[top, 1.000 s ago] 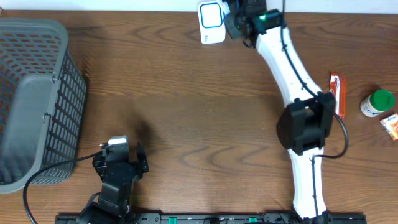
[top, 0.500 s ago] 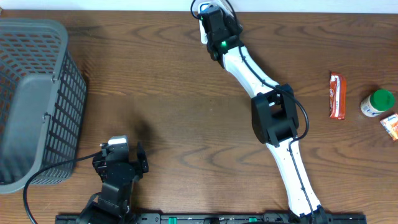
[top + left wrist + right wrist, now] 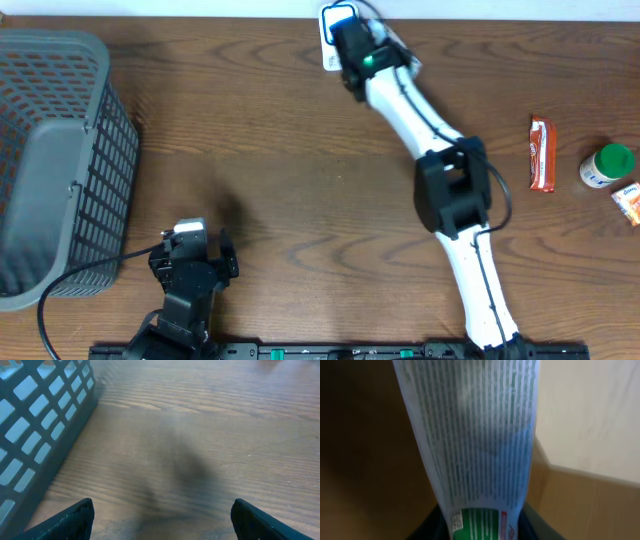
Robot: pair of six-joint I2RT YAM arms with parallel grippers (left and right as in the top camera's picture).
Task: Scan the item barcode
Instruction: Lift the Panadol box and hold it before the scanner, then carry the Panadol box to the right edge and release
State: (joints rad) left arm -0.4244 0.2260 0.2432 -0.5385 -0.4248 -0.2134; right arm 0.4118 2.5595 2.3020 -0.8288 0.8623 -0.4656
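There are two arms, each with one gripper. On the table (image 3: 300, 170) are one grey mesh basket (image 3: 60, 150) at the left edge and one white and blue scanner (image 3: 338, 28) at the far edge. Three loose goods lie grouped at the right: one red bar (image 3: 541, 154), one green-capped bottle (image 3: 607, 165) and one small orange packet (image 3: 628, 200). One more item, a printed packet (image 3: 475, 450), is off the table in the right arm's grasp.

The right gripper (image 3: 352, 45) is clenched on that packet. In the right wrist view the packet rises from between the dark fingers at the bottom edge and fills the middle of the frame. Its face is white and pale blue with lines of small green print and a green and red band near the grip; the print is too blurred to read. From overhead the right arm stretches across the table to the far edge, with the gripper just beside the scanner. Whether packet and scanner touch cannot be told.

The left gripper (image 3: 160, 525) rests near the front edge, just right of the basket. Its jaws are spread wide with nothing between them but bare wood.
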